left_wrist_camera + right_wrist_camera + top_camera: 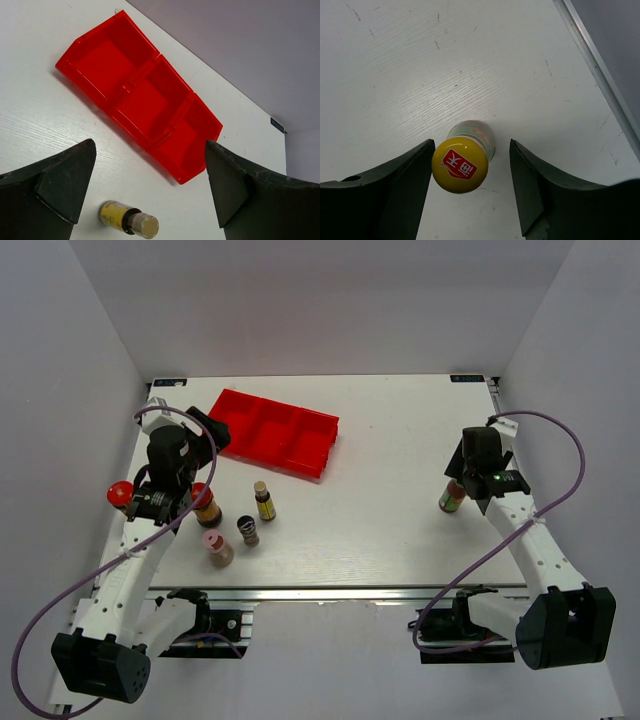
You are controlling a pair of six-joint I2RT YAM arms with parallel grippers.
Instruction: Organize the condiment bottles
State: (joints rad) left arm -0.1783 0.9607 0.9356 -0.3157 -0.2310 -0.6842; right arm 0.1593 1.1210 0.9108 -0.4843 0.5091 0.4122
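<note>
My right gripper (462,483) is open around an upright green-labelled bottle with a yellow cap (452,497) at the table's right side. In the right wrist view the cap (460,164) lies close to the left finger (395,190), and the right finger stands apart. My left gripper (208,433) is open and empty above the table near the red tray (275,432). A yellow-labelled bottle (129,223) stands below it. Near the left arm stand a red-lidded jar (120,494), a second brown jar (206,506), a pink-capped bottle (217,547) and a dark-capped bottle (247,530).
The red three-compartment tray (145,100) lies slanted at the back left, with nothing in it. White walls enclose the table on three sides. A metal rail (600,70) runs along the right table edge near the right gripper.
</note>
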